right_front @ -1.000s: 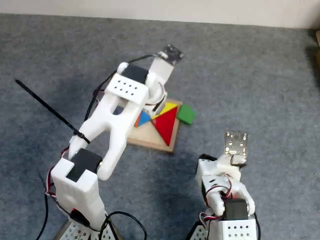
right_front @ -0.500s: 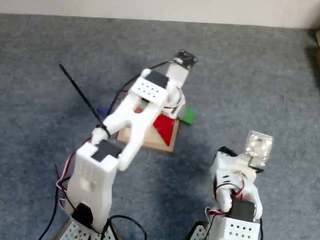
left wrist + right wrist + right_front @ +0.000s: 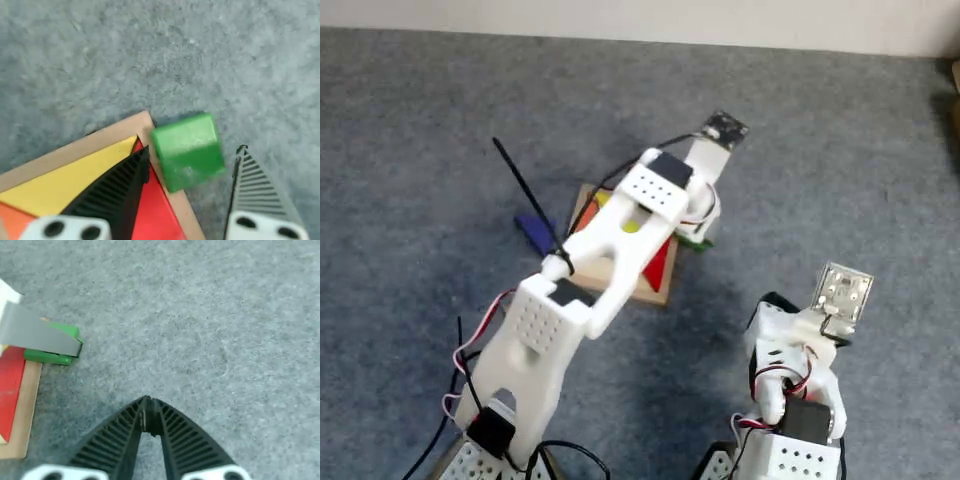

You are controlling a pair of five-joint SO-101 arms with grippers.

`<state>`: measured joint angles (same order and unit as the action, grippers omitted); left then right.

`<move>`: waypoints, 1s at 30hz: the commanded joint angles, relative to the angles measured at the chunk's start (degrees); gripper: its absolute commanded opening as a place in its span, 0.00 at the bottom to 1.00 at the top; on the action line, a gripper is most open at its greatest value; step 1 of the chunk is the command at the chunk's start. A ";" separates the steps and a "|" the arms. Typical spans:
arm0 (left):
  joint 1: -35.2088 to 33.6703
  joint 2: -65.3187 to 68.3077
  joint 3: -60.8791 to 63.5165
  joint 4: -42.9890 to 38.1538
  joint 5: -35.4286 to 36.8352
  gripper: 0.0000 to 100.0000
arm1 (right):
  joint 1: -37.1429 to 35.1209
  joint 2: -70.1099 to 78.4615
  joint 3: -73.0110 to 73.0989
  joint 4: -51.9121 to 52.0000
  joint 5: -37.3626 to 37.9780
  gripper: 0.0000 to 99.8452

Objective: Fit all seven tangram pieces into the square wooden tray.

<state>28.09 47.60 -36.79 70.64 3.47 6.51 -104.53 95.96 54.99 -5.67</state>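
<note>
The square wooden tray (image 3: 656, 291) lies mid-carpet under my left arm and holds a yellow piece (image 3: 70, 176), a red triangle (image 3: 159, 216) and an orange piece (image 3: 9, 220). A green square piece (image 3: 187, 150) rests on the carpet against the tray's outer corner (image 3: 145, 118). My left gripper (image 3: 194, 150) hangs open just above it, one finger over the tray's red piece and the other over carpet. A dark blue piece (image 3: 532, 232) lies on the carpet on the tray's other side. My right gripper (image 3: 148, 413) is shut and empty over bare carpet, short of the green piece (image 3: 50, 357).
Grey carpet surrounds the tray on every side. A black cable tie (image 3: 525, 192) sticks out from the left arm above the blue piece. The right arm's base (image 3: 785, 445) sits at the near right edge.
The left arm swung right across the tray and now has its gripper at the green piece; the blue piece became uncovered. The right arm shifted a little to the right.
</note>
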 commanded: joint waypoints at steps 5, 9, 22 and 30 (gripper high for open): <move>-2.24 6.02 -11.56 3.60 0.53 0.19 | 0.75 -0.57 7.96 -1.71 -0.70 0.00; -3.56 6.37 -15.87 8.62 0.53 0.14 | 0.75 -0.57 7.96 -1.71 -0.70 0.00; -3.65 6.29 -28.35 25.58 0.53 0.14 | 0.75 -0.57 7.96 -1.71 -0.70 0.00; -3.38 6.64 -30.55 26.29 0.79 0.09 | 0.75 -0.57 7.96 -1.71 -0.70 0.00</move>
<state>25.36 54.64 -64.57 96.48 3.91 6.51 -104.53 95.96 54.99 -5.67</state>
